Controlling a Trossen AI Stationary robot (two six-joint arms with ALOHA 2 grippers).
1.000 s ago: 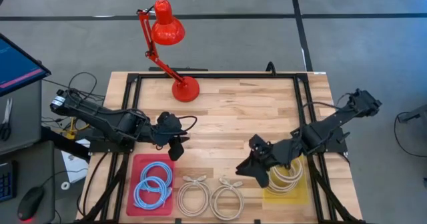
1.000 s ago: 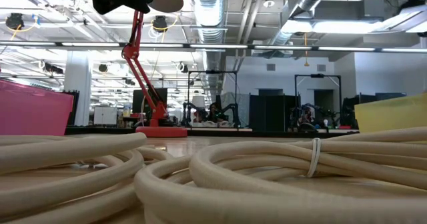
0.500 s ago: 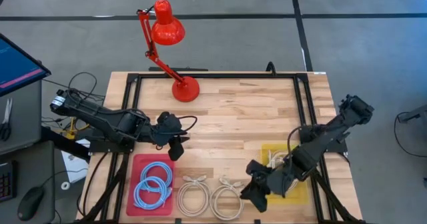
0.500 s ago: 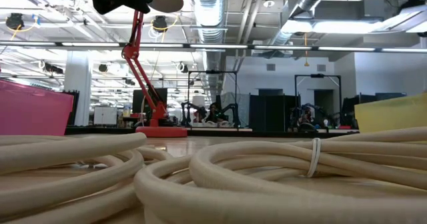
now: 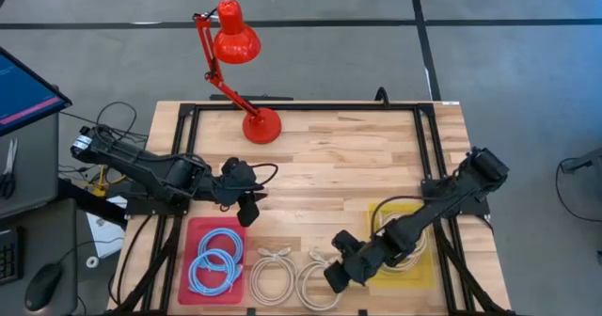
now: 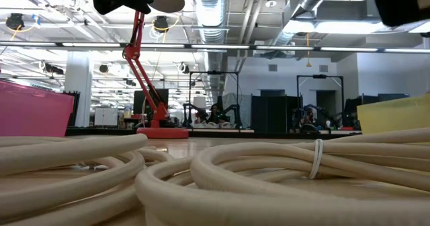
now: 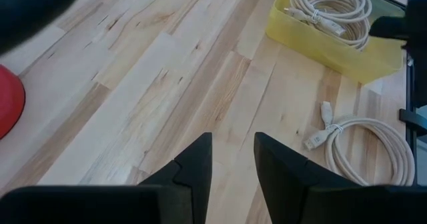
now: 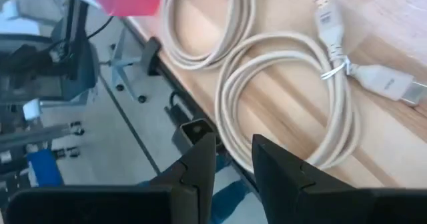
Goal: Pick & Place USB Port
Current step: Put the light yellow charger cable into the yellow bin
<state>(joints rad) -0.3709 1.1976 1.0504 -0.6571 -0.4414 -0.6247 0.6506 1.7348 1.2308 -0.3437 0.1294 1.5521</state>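
wooden table [image 5: 329,165]: right gripper [image 5: 336,276], fingers narrowly apart and empty, hovers over the white cable coil [image 5: 318,283] at 6 o'clock; left gripper [image 5: 246,206], narrowly open, waits at 9. a shallow descent could snag just one loop.

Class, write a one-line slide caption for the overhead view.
Right gripper over a coiled beige cable between red tray and yellow tray; left gripper waits above the red tray.
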